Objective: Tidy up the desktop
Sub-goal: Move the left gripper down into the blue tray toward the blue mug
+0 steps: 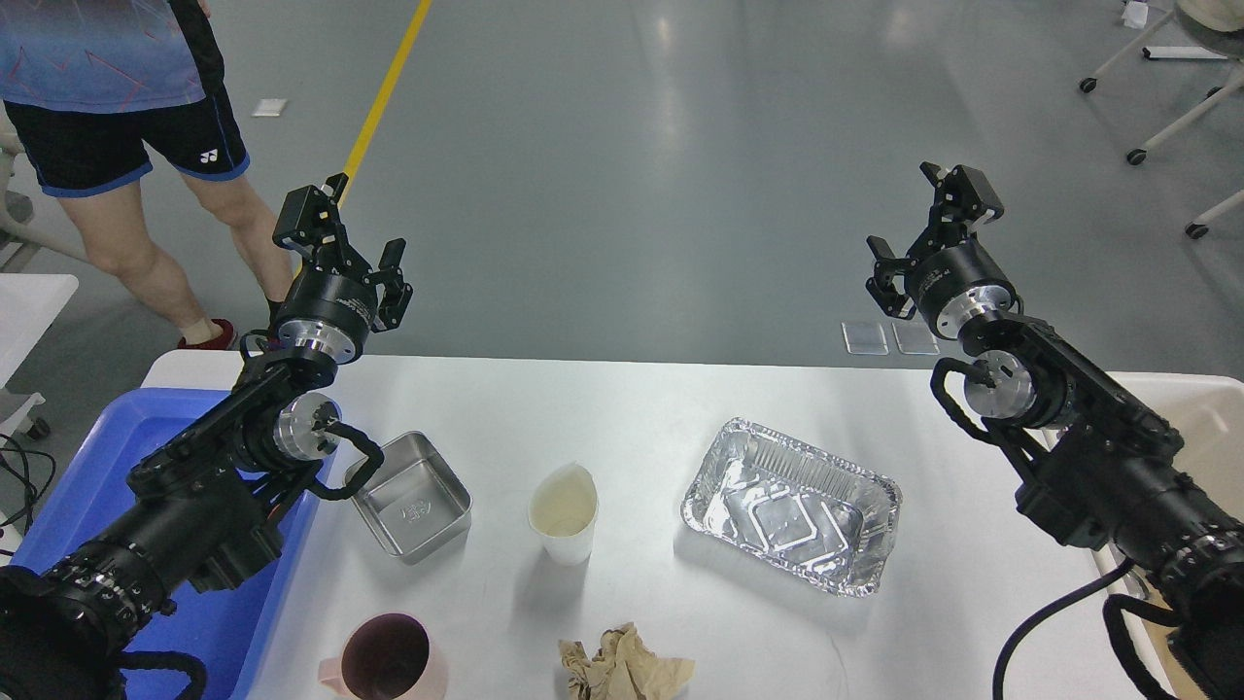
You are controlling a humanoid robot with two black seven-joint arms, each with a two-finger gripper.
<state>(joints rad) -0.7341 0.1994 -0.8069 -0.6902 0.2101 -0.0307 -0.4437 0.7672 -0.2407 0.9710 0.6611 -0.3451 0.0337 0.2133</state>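
The white desktop (632,408) fills the lower half of the head view. On it sit a small steel square tin (413,498), a white paper cup (564,512), a foil tray (789,506), a crumpled brown paper (622,666) and a pink mug (387,659) at the front edge. My left gripper (352,245) hangs raised above the table's far left corner, fingers spread, nothing in it. Raised over the far right edge is my right gripper (923,228), also open and empty.
A blue plastic tray (126,437) lies at the left under my left arm. A beige bin (1205,418) stands at the right behind my right arm. A person (126,117) stands beyond the table at far left. Wheeled chair legs (1166,117) are at far right.
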